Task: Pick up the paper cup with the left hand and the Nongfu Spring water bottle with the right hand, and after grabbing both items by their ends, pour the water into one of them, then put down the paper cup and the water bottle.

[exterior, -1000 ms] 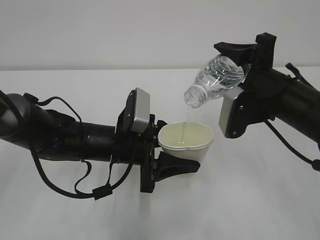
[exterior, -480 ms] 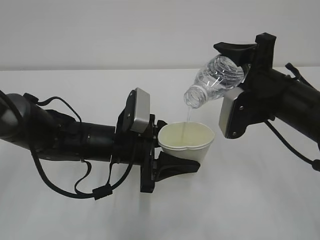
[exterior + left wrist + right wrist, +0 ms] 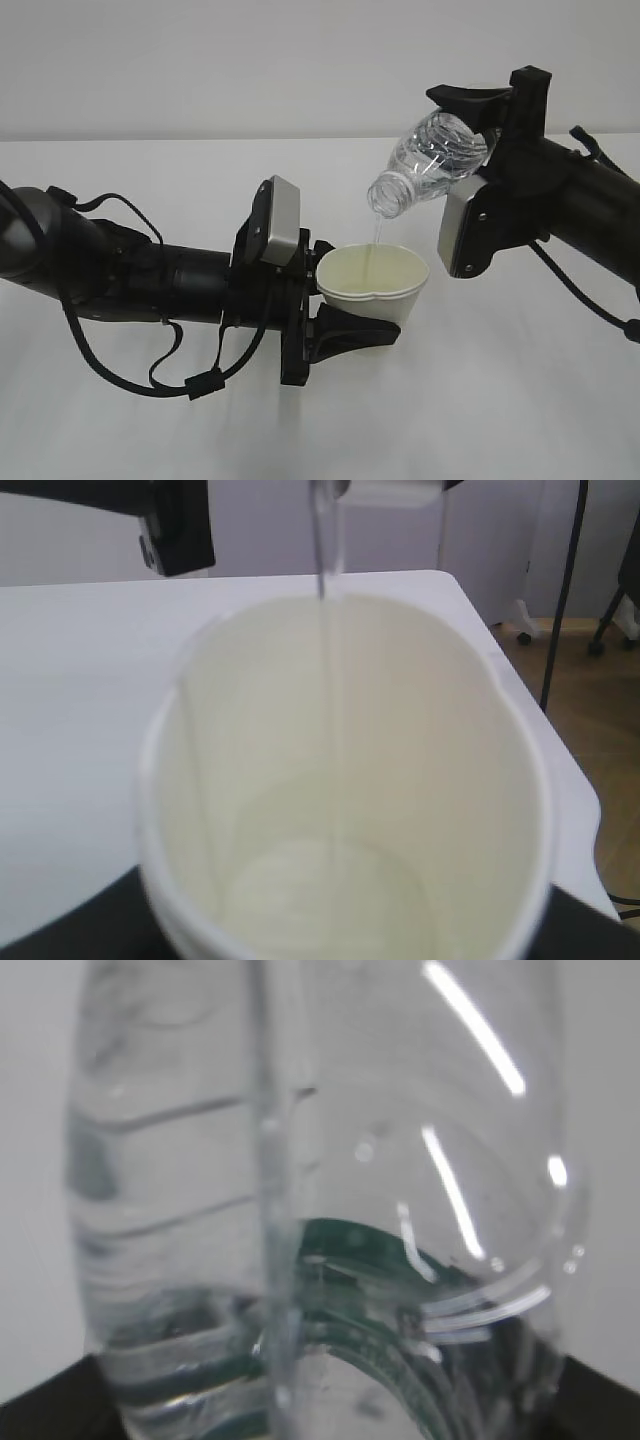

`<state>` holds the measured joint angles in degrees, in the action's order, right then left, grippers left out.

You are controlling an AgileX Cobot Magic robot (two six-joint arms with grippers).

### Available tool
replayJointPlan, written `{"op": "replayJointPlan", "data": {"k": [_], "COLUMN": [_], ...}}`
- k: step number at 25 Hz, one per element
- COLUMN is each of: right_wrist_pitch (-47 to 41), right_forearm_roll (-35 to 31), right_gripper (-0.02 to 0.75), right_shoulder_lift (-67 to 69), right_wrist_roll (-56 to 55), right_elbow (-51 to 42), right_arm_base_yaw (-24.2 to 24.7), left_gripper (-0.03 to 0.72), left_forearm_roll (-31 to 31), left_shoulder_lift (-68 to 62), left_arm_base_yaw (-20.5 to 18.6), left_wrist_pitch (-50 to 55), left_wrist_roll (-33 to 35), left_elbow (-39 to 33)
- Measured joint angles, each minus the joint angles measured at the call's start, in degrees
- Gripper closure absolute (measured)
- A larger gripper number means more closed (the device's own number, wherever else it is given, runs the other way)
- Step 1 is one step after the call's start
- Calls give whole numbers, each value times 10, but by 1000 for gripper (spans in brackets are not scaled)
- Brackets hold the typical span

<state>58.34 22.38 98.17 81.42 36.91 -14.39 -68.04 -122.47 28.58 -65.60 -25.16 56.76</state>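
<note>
Plain white counter (image 3: 520,420), nothing else on it. The left gripper (image 3: 335,300) clamps the paper cup (image 3: 372,285) mid-air at centre. Right gripper (image 3: 478,125) grips the Nongfu Spring water bottle (image 3: 430,162), tipped neck-down just above, thin water (image 3: 375,232) stream falling unobstructed into the cup.

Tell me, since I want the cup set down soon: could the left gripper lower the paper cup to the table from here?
Probably yes. The left gripper holds the paper cup above bare white table, with nothing beneath it. But the water is pouring from the tilted Nongfu Spring water bottle, so moving now would likely spill.
</note>
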Motion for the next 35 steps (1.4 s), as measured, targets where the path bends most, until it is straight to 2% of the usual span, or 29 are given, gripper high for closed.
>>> {"op": "replayJointPlan", "data": {"k": [35], "right_wrist_pitch": [0], "right_forearm_roll": [3], "right_gripper": [244], "right_shoulder_lift": [0], "right_wrist_roll": [10], "right_elbow": [0], "right_arm_base_yaw": [0], "left_gripper": [278], "left_forearm_roll": [0], "left_shoulder_lift": [0], "left_arm_base_yaw": [7], "left_wrist_pitch": [0], "left_wrist_roll": [0], "left_elbow": [0]}}
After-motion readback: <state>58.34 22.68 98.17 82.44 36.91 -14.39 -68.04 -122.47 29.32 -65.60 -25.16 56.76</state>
